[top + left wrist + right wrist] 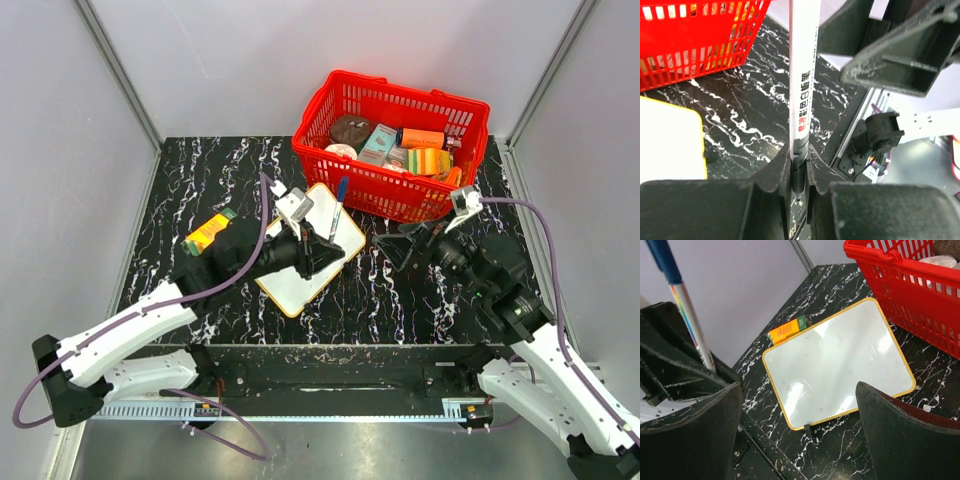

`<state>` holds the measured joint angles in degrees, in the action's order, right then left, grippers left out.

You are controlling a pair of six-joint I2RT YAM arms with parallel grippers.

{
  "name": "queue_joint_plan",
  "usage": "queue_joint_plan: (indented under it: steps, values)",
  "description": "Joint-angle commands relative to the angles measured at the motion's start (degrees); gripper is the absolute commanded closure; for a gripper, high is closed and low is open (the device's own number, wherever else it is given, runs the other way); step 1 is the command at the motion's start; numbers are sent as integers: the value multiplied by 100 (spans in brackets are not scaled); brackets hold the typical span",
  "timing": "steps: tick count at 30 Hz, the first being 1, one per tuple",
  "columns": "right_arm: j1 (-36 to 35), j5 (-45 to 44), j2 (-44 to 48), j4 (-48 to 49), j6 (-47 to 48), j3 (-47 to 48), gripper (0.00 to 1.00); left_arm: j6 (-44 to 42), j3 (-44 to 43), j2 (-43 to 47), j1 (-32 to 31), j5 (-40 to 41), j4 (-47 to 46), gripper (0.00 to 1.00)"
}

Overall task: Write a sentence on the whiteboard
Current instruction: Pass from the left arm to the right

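Whiteboard [840, 360] lies flat, unmarked, centred on the worktop [200, 170] for writing; left claw [799, 170] clamps the marker [801, 100] upright above it, right claw [403, 244] stands wide, empty.

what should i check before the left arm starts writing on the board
1. marker clamped in left gripper: ok
2. right gripper open and off the marker: ok
3. whiteboard lying flat, face bare of writing: ok
4. writing tip uncovered: cannot tell, the blue end points up
5. red basket apart from the whiteboard: ok
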<state>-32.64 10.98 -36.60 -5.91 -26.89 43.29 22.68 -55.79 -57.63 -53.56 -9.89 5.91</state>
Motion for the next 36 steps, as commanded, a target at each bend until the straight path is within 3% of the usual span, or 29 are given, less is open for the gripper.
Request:
queue_joint_plan:
  steps: [1, 7, 11, 16, 18, 21, 26, 28, 31, 36]
  values:
    - [-23, 192, -312, -332, 368, 558, 0, -606, -336, 286, 21, -118, 999, 100]
    - [-23, 1456, -532, -25, 615, 769, 0, -861, -310, 436, 21, -890, 1149, 100]
    - [-23, 2240, -638, 511, 274, 743, 0, -940, -292, 384, 21, -1664, 947, 100]
    - [-23, 3573, -909, 2562, -1103, 383, 5, -897, -292, 173, 21, -2701, 411, 100]
    - [-23, 4110, -1085, 3486, -1510, 277, 18, -888, -362, 103, 21, -2851, 323, 100]
    - [-23, 4464, -1463, 4175, -2082, 233, 25, -879, -433, -38, 21, -3044, 192, 100]
    - [-23, 4641, -1482, 4134, -2039, 224, 29, -835, -564, -240, 21, -3177, 77, 100]
    - [-23, 4737, -1438, 3914, -1900, 224, 34, -835, -608, -293, 21, -3212, 68, 100]
    - [-23, 4799, -1324, 3379, -1540, 259, 50, -844, -679, -354, 21, -3274, 94, 100]
    - [-23, 4834, -1218, 3158, -1476, 233, 52, -888, -775, -521, 21, -3466, 244, 100]
